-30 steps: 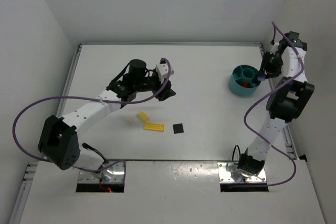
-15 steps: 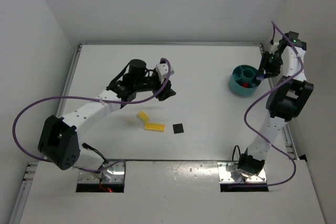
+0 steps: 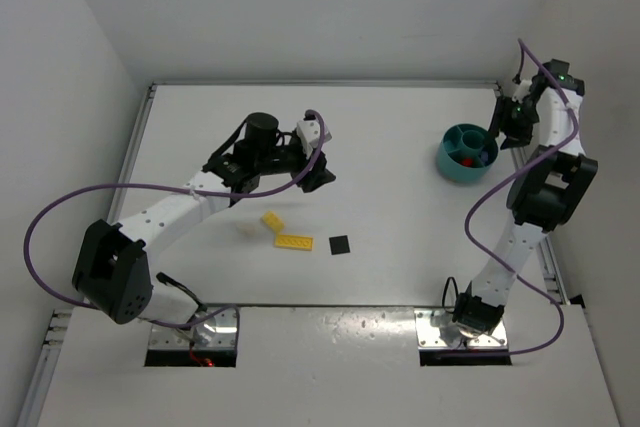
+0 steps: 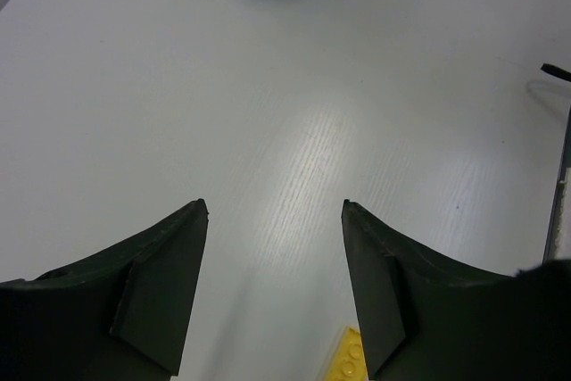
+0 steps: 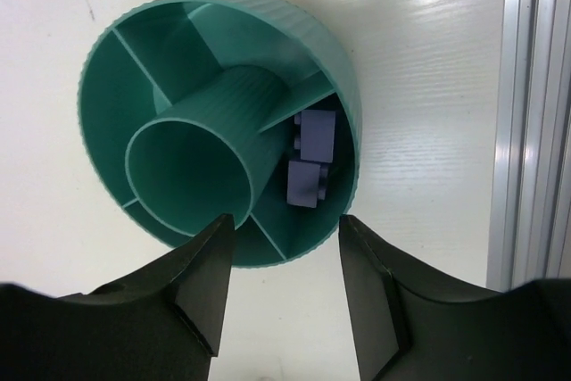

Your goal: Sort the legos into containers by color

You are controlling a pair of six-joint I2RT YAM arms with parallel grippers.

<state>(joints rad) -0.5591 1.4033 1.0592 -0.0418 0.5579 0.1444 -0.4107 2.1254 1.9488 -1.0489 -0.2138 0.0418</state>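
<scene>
Left arm point(image 3: 190, 202): unmoved over the last second, reaching out low and angled toward the table's middle, wrist bent down. Left gripper point(image 3: 318, 177): jaws moderately apart with nothing between them, hanging above bare table point(image 3: 400, 237); in its wrist view only the corner of a yellow brick point(image 4: 352, 359) shows under the right-hand finger. Loose legos, all where they lay a second ago, near that gripper on its near side: a faint cream piece point(image 3: 245, 230), the yellow brick point(image 3: 271, 220), a yellow plate point(image 3: 293, 242) just beside it, and a black plate point(image 3: 340, 245) a little apart to the right. Teal bowl point(image 3: 447, 162): far right of the table. One red lego point(image 3: 466, 159) sits in a near compartment. Two lavender bricks point(image 5: 317, 136) lie together in the compartment on the rail side, the lower one point(image 5: 306, 183) most likely just released. Right gripper point(image 5: 285, 220): a second ago it held a lavender piece over the rim; its jaws have since parted and now carry nothing, so that delivery looks finished and the yellow, black and cream pieces remain to be sorted. Right arm point(image 3: 540, 197): standing tall and folded back, wrist tipped steeply down, fingers poised above the bowl's outer edge beside the metal rail point(image 5: 526, 131).
</scene>
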